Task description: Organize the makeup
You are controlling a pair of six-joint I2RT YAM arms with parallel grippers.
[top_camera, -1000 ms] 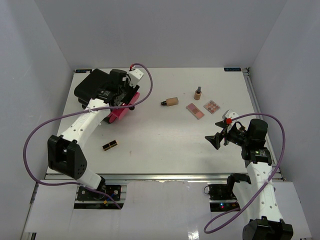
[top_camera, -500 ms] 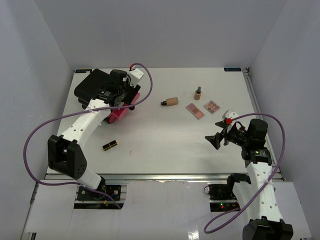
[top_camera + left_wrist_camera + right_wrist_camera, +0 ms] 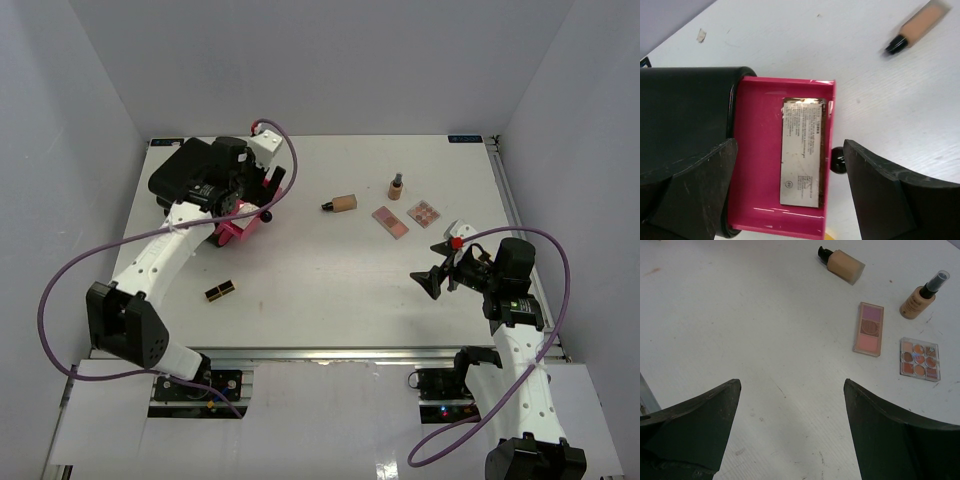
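A robotics lab test cell: a white surface (image 3: 320,285) boxed in by plain pale walls (image 3: 320,60), two robot arms (image 3: 160,255) bolted to an aluminium rail (image 3: 330,355), purple cables (image 3: 520,230) trailing.

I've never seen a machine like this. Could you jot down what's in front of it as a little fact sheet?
Left gripper: open, above the pink tray
Pink tray: sticks out of the black case, holds a rectangular palette, label side up
Right gripper: open, holding nothing, above the table
Loose on table: foundation tube lying down, tan bottle upright, pink palette, multi-shade palette, lipstick
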